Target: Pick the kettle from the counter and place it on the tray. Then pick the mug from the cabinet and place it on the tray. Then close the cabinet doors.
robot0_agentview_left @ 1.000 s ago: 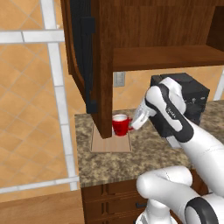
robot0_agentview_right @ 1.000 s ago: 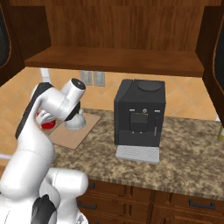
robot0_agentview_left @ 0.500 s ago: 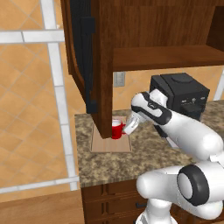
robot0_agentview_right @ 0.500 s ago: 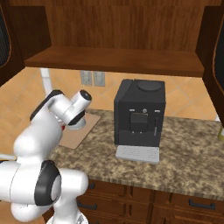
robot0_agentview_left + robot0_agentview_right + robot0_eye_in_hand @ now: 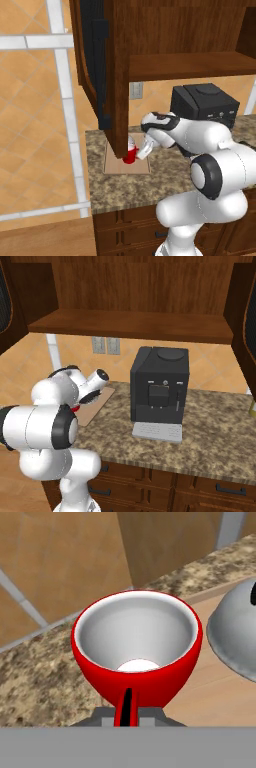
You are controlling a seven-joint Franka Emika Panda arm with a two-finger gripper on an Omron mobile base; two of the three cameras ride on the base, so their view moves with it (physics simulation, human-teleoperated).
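Observation:
The red mug (image 5: 137,647), white inside, fills the middle of the hand view, and my gripper (image 5: 127,714) is shut on its handle at the bottom. In the left base view the mug (image 5: 130,156) hangs low over the front half of the tan tray (image 5: 135,166), half hidden by the open cabinet door (image 5: 95,65), with the gripper (image 5: 140,151) beside it. The silver-grey kettle (image 5: 235,632) stands on the tray (image 5: 215,687) just to the mug's right. I cannot tell whether the mug touches the tray. The cabinet (image 5: 130,323) stands open above, with nothing on its shelf.
A large black coffee machine (image 5: 160,388) stands on the granite counter (image 5: 210,426) right of the tray (image 5: 95,405). The open left door's edge hangs close over the tray. The other open door (image 5: 247,306) is at the far right. Dark drawers (image 5: 130,225) run below.
The arm has swung left and down, carrying the mug a little lower over the tray, partly behind the open door's edge.

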